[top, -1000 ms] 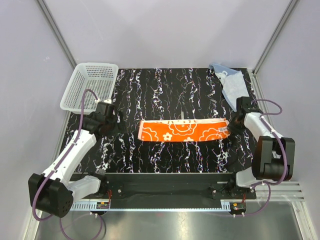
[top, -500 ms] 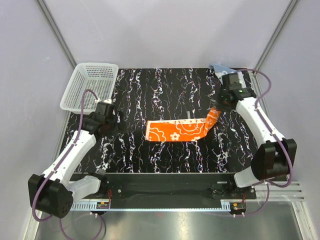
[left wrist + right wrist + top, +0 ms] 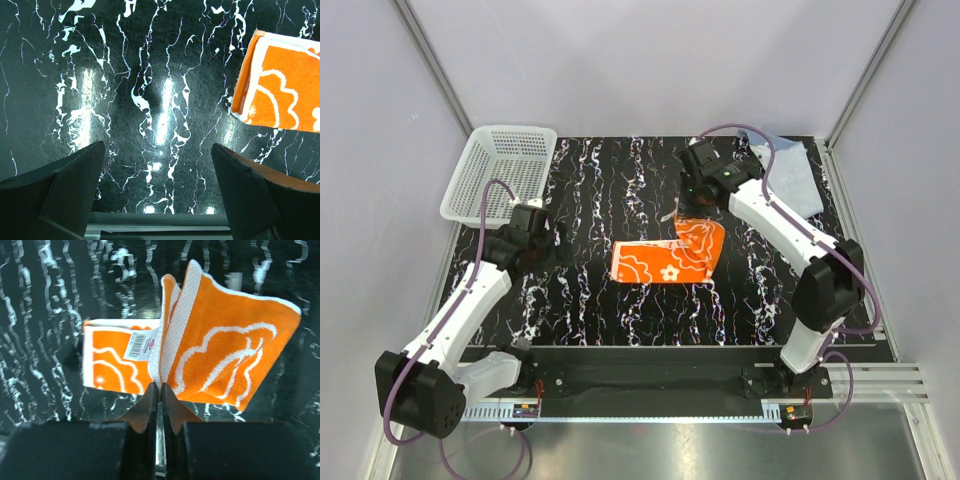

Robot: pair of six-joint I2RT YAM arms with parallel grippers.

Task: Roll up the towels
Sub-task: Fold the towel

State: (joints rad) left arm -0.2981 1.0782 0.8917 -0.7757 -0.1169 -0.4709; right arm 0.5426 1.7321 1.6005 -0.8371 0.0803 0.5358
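The orange towel (image 3: 665, 258) is a folded strip near the middle of the black, white-streaked tabletop (image 3: 620, 170). Its left part lies flat. Its right end is lifted and bent back toward the far side, hanging from the right fingers (image 3: 693, 205).

In the right wrist view those fingers (image 3: 152, 405) are pressed fully together on the towel's (image 3: 225, 355) raised edge. Two layers stand up from the pinch, with a white dotted backing showing between them. A small white label (image 3: 142, 344) with a barcode sits on the towel just left of the grip, though I cannot tell which layer carries it.

The left fingers (image 3: 535, 238) are over the tabletop to the left of the towel, near its flat end but apart from it. The left wrist view shows them (image 3: 70, 175) spread wide with only bare tabletop between, gripping nothing. The towel's (image 3: 280, 85) near-left corner shows at the upper right of that view.

The blue towel (image 3: 795, 175) lies loosely crumpled at the far right corner of the tabletop, behind the right arm and partly crossed by its cable. It is well apart from the orange one.

A white mesh basket (image 3: 516, 129) stands at the far left corner. It seems to overhang the tabletop's left edge, but the angle makes that hard to judge.
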